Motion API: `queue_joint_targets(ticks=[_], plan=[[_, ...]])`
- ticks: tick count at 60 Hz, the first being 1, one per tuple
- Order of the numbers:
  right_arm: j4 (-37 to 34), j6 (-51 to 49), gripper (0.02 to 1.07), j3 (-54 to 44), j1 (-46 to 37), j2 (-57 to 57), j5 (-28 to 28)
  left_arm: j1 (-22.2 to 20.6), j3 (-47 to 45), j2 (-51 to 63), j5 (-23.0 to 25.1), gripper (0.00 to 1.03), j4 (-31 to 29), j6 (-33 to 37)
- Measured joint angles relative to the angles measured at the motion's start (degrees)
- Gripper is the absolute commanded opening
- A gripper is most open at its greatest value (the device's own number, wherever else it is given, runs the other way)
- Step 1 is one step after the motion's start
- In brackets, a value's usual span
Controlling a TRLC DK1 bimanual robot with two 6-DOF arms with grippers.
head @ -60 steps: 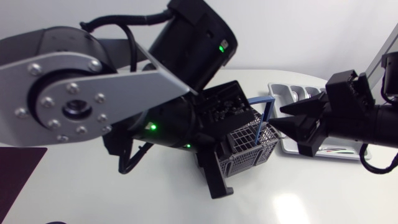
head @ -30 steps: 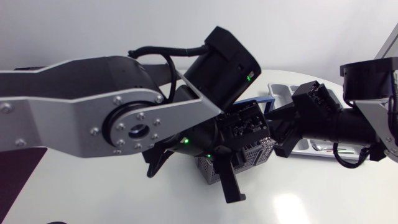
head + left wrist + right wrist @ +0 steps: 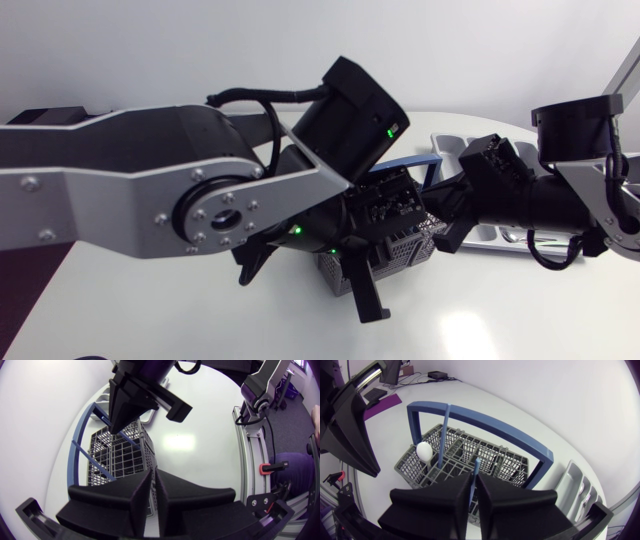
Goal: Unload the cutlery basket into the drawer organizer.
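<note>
MID-BENCH, BOTH ARMS AT WORK: From the overhead camera I see my left arm point(image 3: 150, 200) sweeping in from the left edge and my right arm point(image 3: 545, 200) from the right. Their ends meet over the cutlery basket point(image 3: 405, 252). The grey wire basket stands upright on the white bench point(image 3: 500, 320), its blue handle point(image 3: 410, 162) arching above it. The grey drawer organizer point(image 3: 452, 147) lies just beside the basket, partly hidden behind the right arm.

From the left wrist camera, the left gripper point(image 3: 152, 474) sits low at the basket's near corner. Its jaws are drawn to a narrow slit, with the basket's wire wall running into it (grasping that wall, as far as I can make out). My other arm's black wedges hang over the basket's far end.

From the right wrist camera, the right gripper point(image 3: 474, 476) is poised over the basket's compartments. Its jaws are clenched on a thin blue utensil point(image 3: 477, 465), whose tip stands up between them. A second blue utensil point(image 3: 445, 430) stands upright in a compartment farther in, crossing in front of the handle's hoop. Next to it, a white rounded piece point(image 3: 424, 450) shows at the basket's rim. Beyond the basket's far end, the organizer's grey compartments show, with a few metal pieces lying in one of them.
</note>
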Motion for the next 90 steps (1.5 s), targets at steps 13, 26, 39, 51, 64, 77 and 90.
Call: queue_joint_targets(ticks=[13,26,39,51,64,77,90], plan=[[-1.14,1.77,0.08,0.11,0.11,-3.39,-0.22,0.07,-0.11,0.9,0.0,0.15,0.92,0.17],[-3.63,3.23,0.08,2.34,0.11,-7.78,-1.05,0.17,-0.79,1.38,0.0,0.15,1.05,0.17],[-10.95,4.13,0.08,9.68,-0.11,-11.8,-1.64,0.7,-1.18,1.38,-0.02,0.15,1.09,0.2],[-19.8,4.28,0.08,19.5,-7.67,-12.24,-7.52,0.81,-1.6,1.38,-0.02,0.15,1.09,0.37],[-26.82,1.75,0.08,29.66,-22.97,-7.32,-14.82,0.92,-1.92,1.38,-0.02,0.15,1.18,0.37],[-28.17,-1.77,0.08,31.61,-32.61,2.16,-16.63,1.18,-2.69,1.31,0.0,0.15,1.27,0.37],[-27.96,-2.21,0.08,31.61,-35.87,12.33,-16.63,1.18,-2.69,0.83,-0.02,0.15,1.27,0.44]])
